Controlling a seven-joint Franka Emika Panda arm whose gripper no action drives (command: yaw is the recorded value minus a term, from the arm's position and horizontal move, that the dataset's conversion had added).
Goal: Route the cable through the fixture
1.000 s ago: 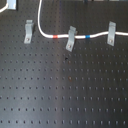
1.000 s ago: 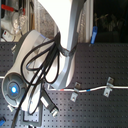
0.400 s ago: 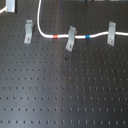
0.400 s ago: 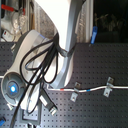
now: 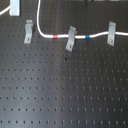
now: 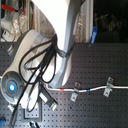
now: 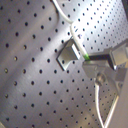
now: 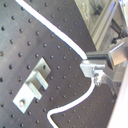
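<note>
The white cable point(image 5: 47, 35) comes down from the top edge of the first exterior view. It runs right past its red band point(image 5: 56, 36), the middle clip point(image 5: 71, 38) and its blue band point(image 5: 88, 36) to the upright right clip point(image 5: 111, 34). The fixture point(image 5: 28, 31), a leaning grey clip, stands at the first exterior view's left, and the cable passes beside it without touching. In both wrist views my gripper point(image 8: 95, 70) is shut on the cable point(image 8: 65, 42) close to this clip point(image 8: 35, 82). It also shows in the first wrist view point(image 7: 97, 72).
The black perforated board point(image 5: 65, 90) fills the first exterior view. A pale block point(image 5: 15, 6) sits at its top left edge. In the second exterior view my white arm point(image 6: 62, 45), black hoses and the wrist joint with a blue light point(image 6: 12, 86) stand over the board's left.
</note>
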